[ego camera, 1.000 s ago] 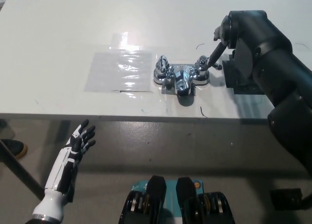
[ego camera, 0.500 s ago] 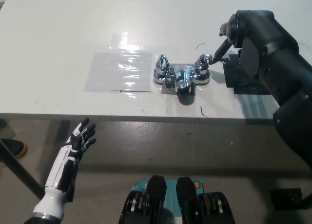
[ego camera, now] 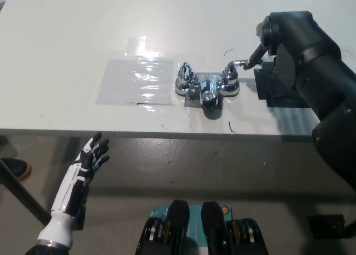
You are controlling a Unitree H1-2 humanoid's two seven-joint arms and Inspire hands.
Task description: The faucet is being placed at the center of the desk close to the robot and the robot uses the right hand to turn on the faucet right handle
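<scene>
The chrome faucet [ego camera: 206, 88] stands on the white desk [ego camera: 67, 38] near its front edge, spout toward me. Its left handle [ego camera: 184, 73] is upright. The lever of its right handle [ego camera: 233, 69] sticks out to the right. My black right hand [ego camera: 266, 39] hangs just right of the faucet, its tip touching the end of that lever; the wrist hides most of the hand. Below the desk edge at lower left, my white left hand [ego camera: 92, 155] rests open with fingers spread, holding nothing.
A clear shiny plastic sheet [ego camera: 136, 80] is taped flat to the desk left of the faucet. A flat black patch [ego camera: 278, 89] lies just right of the faucet, under my right arm. The desk's front edge runs across below the faucet.
My right hand has drawn back to the right and slightly up, and the right handle's lever has swung with it to point right. The left hand has barely moved.
</scene>
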